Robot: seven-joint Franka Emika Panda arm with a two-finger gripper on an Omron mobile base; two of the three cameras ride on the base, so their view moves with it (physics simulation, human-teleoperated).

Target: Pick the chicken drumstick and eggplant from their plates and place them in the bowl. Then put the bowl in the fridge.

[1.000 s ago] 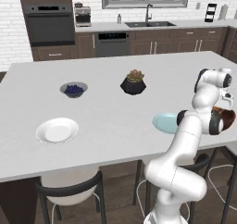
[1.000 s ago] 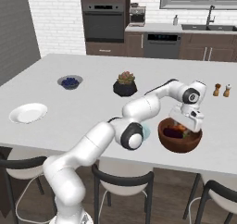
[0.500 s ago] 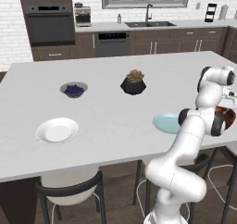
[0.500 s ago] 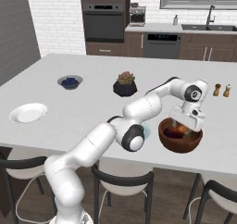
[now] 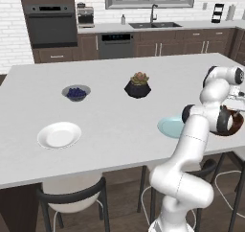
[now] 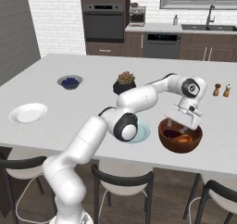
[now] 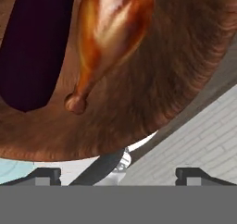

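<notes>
The reddish-brown wooden bowl [image 6: 165, 138] stands near the counter's front right edge. Inside it lie the dark purple eggplant [image 6: 172, 134] and the orange-brown chicken drumstick [image 6: 185, 138], side by side. My gripper [image 6: 182, 124] hangs just above the bowl, open, with nothing between its fingers. The hand view looks straight down on the drumstick [image 7: 109, 33], the eggplant [image 7: 34, 52] and the bowl's wall [image 7: 185, 70], with the gripper [image 7: 118, 174] spread wide. The pale blue plate [image 6: 144, 134] lies bare left of the bowl, the white plate [image 6: 28, 113] far left. A tall grey panel [image 6: 16, 28] at far left may be the fridge.
A small grey bowl of blueberries [image 6: 70, 82] and a black plant pot [image 6: 124, 84] stand further back on the counter. Two shakers [image 6: 221, 90] sit behind the bowl at the right. Stools stand under the counter's front edge [image 6: 115, 156].
My gripper's fingers have spread wider above the bowl. The arm has barely moved, and the drumstick now lies loose in the bowl with the eggplant.
</notes>
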